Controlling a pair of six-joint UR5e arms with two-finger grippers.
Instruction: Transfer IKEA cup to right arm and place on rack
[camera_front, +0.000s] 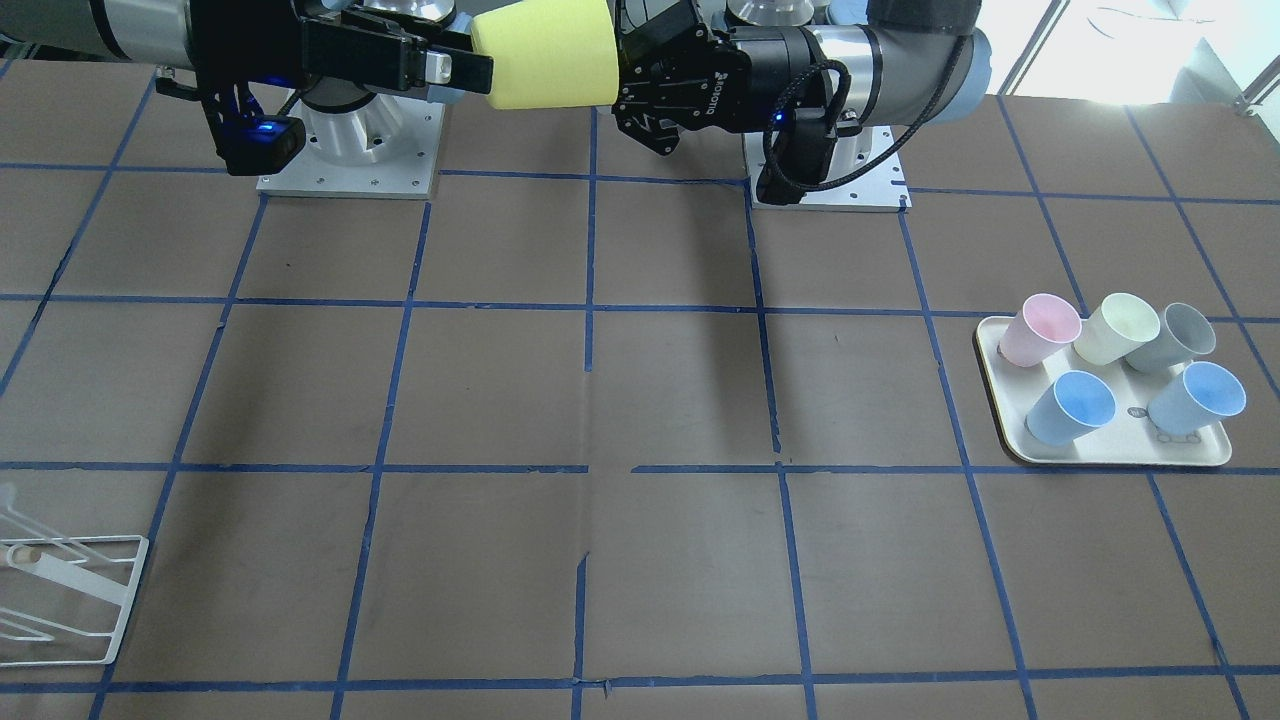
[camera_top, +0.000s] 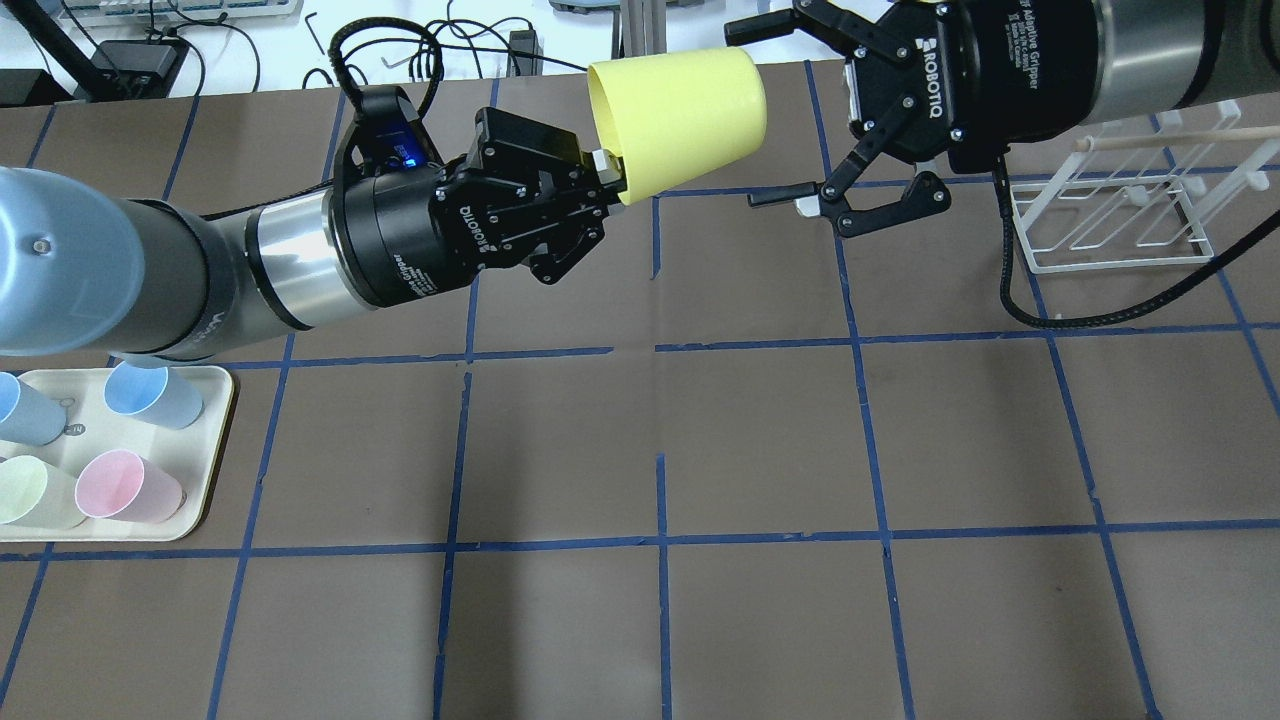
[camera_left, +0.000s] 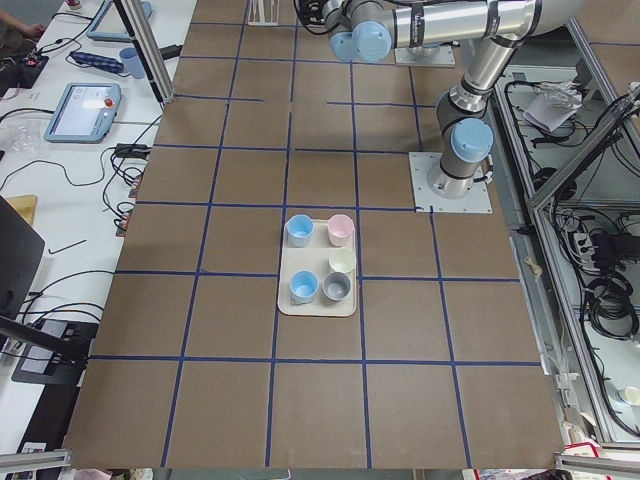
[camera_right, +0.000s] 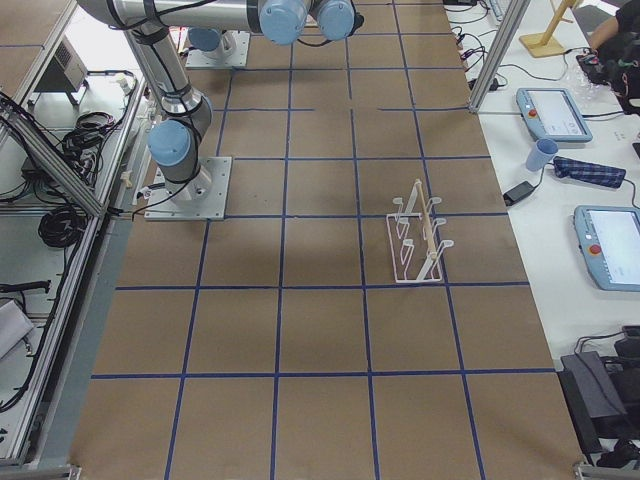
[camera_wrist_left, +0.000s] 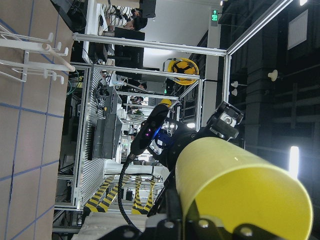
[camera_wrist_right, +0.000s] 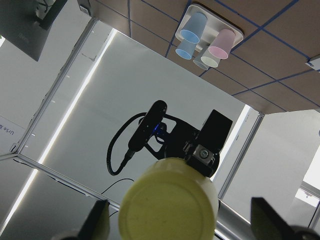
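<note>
Above twelve o'clock of the table (camera_top: 760, 440), the left gripper (camera_top: 607, 172) pinches the rim of the IKEA cup (camera_top: 680, 115), held sideways in the air. At its three o'clock the right gripper (camera_top: 750, 114) stands spread astride the base. Likely light, stiff, slick, tapered: clamp well up the wall.

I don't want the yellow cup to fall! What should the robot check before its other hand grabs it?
1. Left gripper pinches the cup by its rim: ok.
2. Cup's bottom points at the right gripper: ok.
3. Right gripper spread wider than the cup's bottom: ok.
4. Cup centred between the right fingers: ok in the right wrist view.
5. Right fingers closed on the cup: not ok, there are gaps on both sides.
6. Rack stands upright on the table: ok.
</note>
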